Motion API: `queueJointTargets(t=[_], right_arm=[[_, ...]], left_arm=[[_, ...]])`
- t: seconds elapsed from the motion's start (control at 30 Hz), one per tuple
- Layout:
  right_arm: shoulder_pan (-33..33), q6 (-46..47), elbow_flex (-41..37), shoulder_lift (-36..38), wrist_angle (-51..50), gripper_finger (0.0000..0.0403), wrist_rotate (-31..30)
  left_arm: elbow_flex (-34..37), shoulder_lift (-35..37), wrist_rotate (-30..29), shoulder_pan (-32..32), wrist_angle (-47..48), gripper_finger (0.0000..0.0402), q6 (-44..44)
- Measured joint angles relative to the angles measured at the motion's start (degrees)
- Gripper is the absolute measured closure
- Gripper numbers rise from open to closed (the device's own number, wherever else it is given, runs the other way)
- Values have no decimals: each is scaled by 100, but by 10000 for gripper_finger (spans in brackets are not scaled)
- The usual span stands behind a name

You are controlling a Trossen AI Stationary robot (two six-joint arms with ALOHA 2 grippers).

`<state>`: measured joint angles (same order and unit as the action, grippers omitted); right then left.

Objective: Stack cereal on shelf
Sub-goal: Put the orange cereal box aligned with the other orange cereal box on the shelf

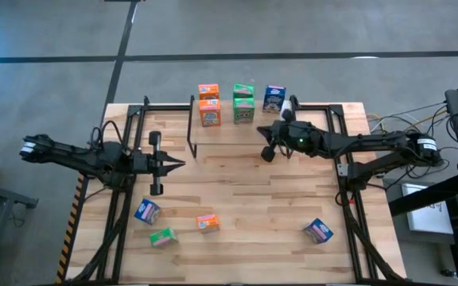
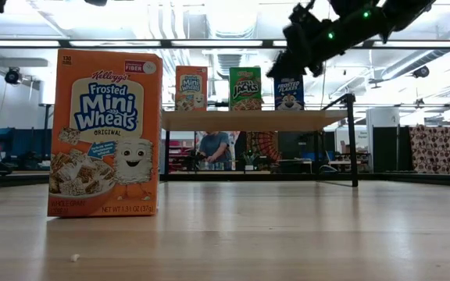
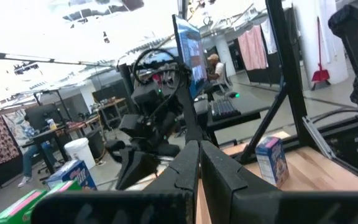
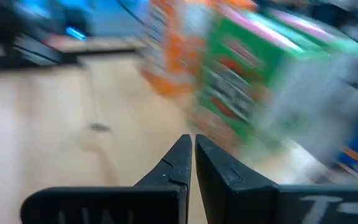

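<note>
Right pincer [image 1: 269, 151] (jaws together, holding nothing) hangs just before the green cereal stack [image 1: 243, 103] on the shelf [image 1: 213, 131].

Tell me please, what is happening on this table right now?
Two robot arms are putting small cereal boxes on a low shelf at the back of the table. Orange, green and blue boxes already stand there. Four more are on the table: a blue, a green, an orange and another blue. The right pincer is shut and empty beside the shelf; the left pincer, also shut, holds nothing.
</note>
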<state>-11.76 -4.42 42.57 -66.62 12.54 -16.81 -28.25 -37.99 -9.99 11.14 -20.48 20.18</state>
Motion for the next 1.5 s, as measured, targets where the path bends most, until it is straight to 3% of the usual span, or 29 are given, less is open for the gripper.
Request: queueJointTargets(t=[0.13,0.4,0.9,1.03,1.27,1.5], right_arm=[[41,-255,-54,-195,728,390,419],[67,-664,-64,-513,966,390,439],[21,-2044,-66,62,1400,390,685],[-19,-2130,-66,116,1443,390,686],[-27,-2012,-124,117,1429,390,699],[27,-1310,-186,136,1443,390,1527]], left_arm=[[0,-301,-168,4,-255,401,105],[-65,-898,-1454,-79,-416,401,22],[-679,-2187,-1505,-415,-346,401,-1088],[-1206,-2350,-1500,-413,471,401,-1815],[-2102,-2682,-1296,-211,2756,401,-3549],[-2200,-3067,-1398,740,2967,401,-4601]])
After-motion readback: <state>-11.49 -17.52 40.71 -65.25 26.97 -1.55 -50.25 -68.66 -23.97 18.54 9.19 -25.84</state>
